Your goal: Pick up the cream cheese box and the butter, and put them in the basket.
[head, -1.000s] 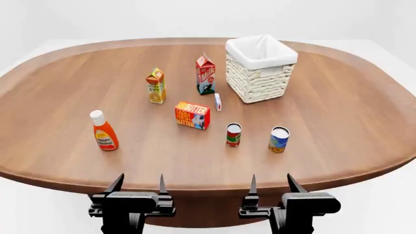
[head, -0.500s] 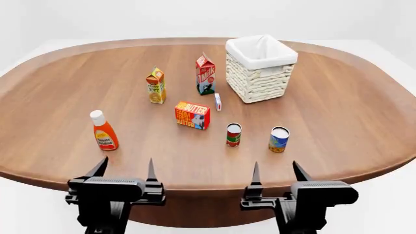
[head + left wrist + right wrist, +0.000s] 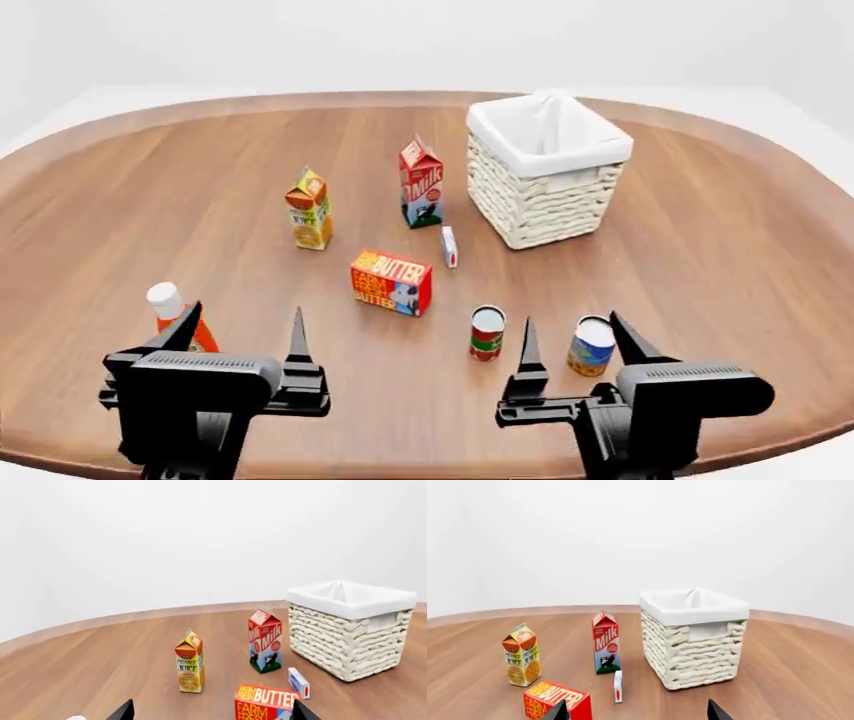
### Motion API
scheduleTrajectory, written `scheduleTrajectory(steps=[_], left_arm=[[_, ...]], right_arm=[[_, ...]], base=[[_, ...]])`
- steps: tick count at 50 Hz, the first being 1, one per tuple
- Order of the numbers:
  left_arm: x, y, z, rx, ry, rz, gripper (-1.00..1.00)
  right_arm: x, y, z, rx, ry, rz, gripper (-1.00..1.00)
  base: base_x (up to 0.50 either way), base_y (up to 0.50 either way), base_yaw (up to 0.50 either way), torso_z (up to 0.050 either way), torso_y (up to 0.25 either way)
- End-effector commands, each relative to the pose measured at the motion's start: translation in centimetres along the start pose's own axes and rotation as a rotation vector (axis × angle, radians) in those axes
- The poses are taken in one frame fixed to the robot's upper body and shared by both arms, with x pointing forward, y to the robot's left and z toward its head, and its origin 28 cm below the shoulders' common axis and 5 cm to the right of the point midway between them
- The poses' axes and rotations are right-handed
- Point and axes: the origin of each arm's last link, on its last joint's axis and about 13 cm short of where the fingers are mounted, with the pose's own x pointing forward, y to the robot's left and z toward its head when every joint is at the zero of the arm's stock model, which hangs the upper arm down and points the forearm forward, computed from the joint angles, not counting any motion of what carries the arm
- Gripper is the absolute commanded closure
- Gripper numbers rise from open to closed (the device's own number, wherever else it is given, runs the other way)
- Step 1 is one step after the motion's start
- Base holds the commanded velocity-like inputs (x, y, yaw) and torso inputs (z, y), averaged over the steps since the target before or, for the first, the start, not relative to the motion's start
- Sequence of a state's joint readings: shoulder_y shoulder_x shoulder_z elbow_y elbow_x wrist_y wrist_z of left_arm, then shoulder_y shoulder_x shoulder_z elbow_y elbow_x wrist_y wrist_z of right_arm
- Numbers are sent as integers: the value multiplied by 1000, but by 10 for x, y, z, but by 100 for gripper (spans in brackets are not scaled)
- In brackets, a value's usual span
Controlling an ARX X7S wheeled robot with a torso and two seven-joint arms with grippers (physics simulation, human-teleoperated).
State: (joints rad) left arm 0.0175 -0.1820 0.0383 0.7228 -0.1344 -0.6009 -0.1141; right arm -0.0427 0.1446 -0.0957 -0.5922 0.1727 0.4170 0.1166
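Note:
The butter (image 3: 391,282) is a red-orange box with yellow lettering, standing mid-table; it also shows as butter (image 3: 265,702) and butter (image 3: 557,700). Just beyond it the cream cheese box (image 3: 450,246), thin and white, stands on edge beside the basket (image 3: 547,172); it shows again as cream cheese box (image 3: 299,682) and cream cheese box (image 3: 618,686). The pale wicker basket (image 3: 352,627), basket (image 3: 694,639) has a white liner. My left gripper (image 3: 240,330) and right gripper (image 3: 574,342) hover open over the table's near part, short of all items, holding nothing.
An orange juice carton (image 3: 308,209) and a milk carton (image 3: 420,183) stand behind the butter. A ketchup bottle (image 3: 171,310) sits right by my left gripper. Two cans (image 3: 487,333), (image 3: 589,346) stand close in front of my right gripper.
The view has advanced over the table and both grippers have moved forward, now above the table's near part beside the ketchup bottle and cans. Both stay open.

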Motion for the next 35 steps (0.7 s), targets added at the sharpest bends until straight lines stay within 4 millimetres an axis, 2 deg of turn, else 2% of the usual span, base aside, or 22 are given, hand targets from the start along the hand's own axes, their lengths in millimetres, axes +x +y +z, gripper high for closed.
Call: scheduleTrajectory(steps=[1,35], left_arm=[[-3,0,6,3,-12,-2,-100],[-3,0,8,14,-25,-2,-100]], right_arm=[[-1,1,1,-9,-4,6,-100],[-1,2,0,-3,-2,11,-100]], base=[[500,0,0,0,0],[500,0,0,0,0]])
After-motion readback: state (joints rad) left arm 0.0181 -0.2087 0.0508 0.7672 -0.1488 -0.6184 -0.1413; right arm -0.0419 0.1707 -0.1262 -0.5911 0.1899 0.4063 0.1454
